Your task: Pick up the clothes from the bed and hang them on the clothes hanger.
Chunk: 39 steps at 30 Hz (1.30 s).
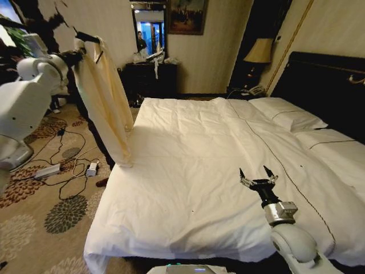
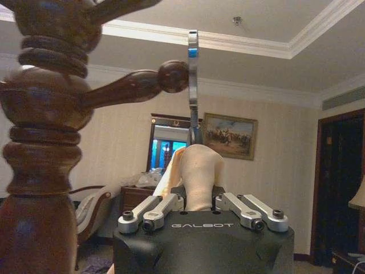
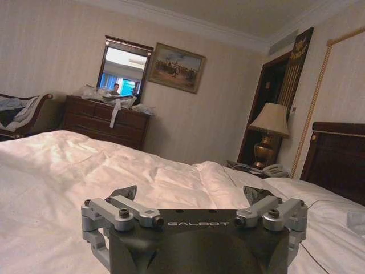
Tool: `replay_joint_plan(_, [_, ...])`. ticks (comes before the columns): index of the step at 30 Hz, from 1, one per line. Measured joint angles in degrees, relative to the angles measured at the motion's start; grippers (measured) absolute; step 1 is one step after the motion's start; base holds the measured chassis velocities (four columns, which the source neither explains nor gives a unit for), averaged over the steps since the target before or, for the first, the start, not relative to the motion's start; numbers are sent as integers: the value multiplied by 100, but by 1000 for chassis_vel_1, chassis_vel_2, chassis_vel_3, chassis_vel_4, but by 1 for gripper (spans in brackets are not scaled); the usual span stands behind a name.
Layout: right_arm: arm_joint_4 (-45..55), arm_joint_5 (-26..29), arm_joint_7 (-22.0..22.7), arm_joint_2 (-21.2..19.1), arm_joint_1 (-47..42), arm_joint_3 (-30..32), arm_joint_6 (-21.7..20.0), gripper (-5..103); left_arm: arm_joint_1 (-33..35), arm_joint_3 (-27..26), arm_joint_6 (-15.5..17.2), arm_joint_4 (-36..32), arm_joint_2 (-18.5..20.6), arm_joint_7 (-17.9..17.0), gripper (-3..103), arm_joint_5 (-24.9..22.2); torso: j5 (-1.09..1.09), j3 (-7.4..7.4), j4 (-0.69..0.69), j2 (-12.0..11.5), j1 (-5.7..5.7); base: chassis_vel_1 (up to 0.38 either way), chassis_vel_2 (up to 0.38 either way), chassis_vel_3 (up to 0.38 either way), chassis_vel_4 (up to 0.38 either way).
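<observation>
Nearest, at about five o'clock in the head view, the right gripper (image 1: 258,173) hovers just above the bed's (image 1: 188,188) white duvet, its fingers spread apart and holding nothing. Farther off, at about ten o'clock, the left gripper (image 2: 199,210) is raised beside a dark wooden coat stand (image 2: 40,142), clamped on the shoulder of the cream shirt (image 1: 105,103). That shirt hangs from the black clothes hanger (image 1: 88,39), draping down beside the bed's left edge. Its metal hook (image 2: 193,74) is close beside one of the stand's pegs.
</observation>
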Motion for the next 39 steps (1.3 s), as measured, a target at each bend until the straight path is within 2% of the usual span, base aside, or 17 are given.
replay_joint_plan(15, [0, 0, 0, 0, 0, 0, 0, 100, 82, -135, 39, -485, 65, -205, 18, 28, 0, 0, -3, 0, 0, 0, 0, 0, 0])
replay_joint_plan(24, [0, 0, 0, 0, 0, 0, 0, 100, 333, -263, 55, -915, 367, -322, 18, 84, -1, 0, 0, 0, 0, 0, 0, 0, 0])
replay_joint_plan(31, [0, 0, 0, 0, 0, 0, 0, 100, 347, -295, 65, -796, 407, -339, 18, 77, 0, 0, -2, 0, 0, 0, 0, 0, 0])
replay_joint_plan(39, [0, 0, 0, 0, 0, 0, 0, 100, 280, -276, 65, -555, 226, -333, 18, 73, 1, 0, -4, 0, 0, 0, 0, 0, 0])
